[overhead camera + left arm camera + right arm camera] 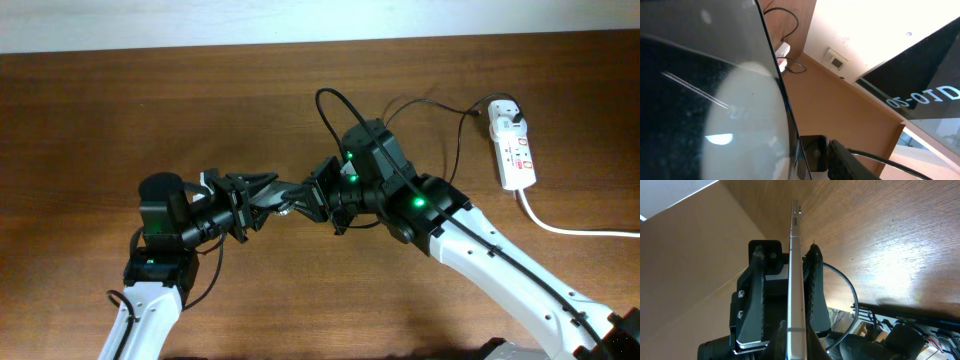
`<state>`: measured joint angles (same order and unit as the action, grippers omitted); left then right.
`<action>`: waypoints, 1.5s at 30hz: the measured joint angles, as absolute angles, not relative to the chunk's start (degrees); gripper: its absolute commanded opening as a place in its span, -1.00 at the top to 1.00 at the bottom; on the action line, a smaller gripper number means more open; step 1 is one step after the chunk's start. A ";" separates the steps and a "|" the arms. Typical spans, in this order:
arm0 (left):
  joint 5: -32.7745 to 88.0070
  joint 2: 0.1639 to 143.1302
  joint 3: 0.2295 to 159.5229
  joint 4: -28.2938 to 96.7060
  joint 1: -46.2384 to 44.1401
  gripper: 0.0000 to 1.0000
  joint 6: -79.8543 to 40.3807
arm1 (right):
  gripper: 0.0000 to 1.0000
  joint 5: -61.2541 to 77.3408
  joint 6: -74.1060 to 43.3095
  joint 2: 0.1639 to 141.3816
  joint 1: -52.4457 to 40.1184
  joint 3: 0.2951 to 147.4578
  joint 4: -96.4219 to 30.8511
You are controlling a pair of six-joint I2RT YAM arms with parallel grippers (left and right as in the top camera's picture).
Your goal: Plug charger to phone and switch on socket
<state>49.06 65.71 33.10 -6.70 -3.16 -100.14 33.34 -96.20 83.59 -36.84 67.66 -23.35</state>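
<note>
The phone (288,192) is held off the table between my two grippers at the table's middle. In the right wrist view it shows edge-on as a thin silver strip (796,265). My left gripper (260,193) is closing on it from both sides (786,252). My right gripper (320,197) is shut on its near end (796,347). The phone's glossy black face (700,90) fills the left part of the left wrist view. The charger's black cable (335,105) loops behind the right arm to a white adapter (505,112) in the socket (517,155). The plug tip is hidden.
The socket's thick white cord (560,225) runs off the right edge. The socket also shows far off in the left wrist view (782,51). Both arms cross the table's middle. Bare wooden table (90,110) lies at the left and front.
</note>
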 measured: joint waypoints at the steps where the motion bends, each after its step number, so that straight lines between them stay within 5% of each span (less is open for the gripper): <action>1: 49.04 65.78 33.10 -6.70 -3.16 0.40 -100.14 | 0.92 33.32 -96.25 83.59 -36.84 67.66 -23.29; 5: 49.04 65.91 33.08 -6.42 -3.18 0.71 -100.16 | 0.92 33.23 -96.49 83.59 -36.82 67.70 -22.50; 9: 48.80 65.91 33.08 -6.52 -3.16 0.81 -100.40 | 0.90 33.08 -97.56 83.59 -36.82 67.70 -22.68; 17: 44.71 66.00 33.39 0.67 -3.38 1.00 -96.38 | -0.04 26.50 -94.35 83.59 -36.86 67.70 -26.61; 20: 35.14 66.13 33.56 19.55 -3.38 1.00 -82.74 | -0.39 20.51 -81.93 83.64 -37.17 68.10 -34.20; 23: 30.68 66.22 33.08 29.19 -3.38 1.00 -61.93 | -0.97 9.37 -73.12 83.70 -37.15 68.25 -51.55; 28: 32.36 66.22 33.10 39.64 -3.38 1.00 -38.11 | -0.97 -5.87 -70.46 83.68 -37.15 68.34 -66.87; 41: 36.21 66.22 33.08 39.64 -3.38 1.00 -23.51 | -0.97 -9.02 -70.24 83.68 -37.15 68.34 -67.94; 45: 51.20 66.22 33.12 27.92 -3.38 1.00 -20.67 | -0.98 -9.17 -70.24 83.68 -37.15 68.34 -67.99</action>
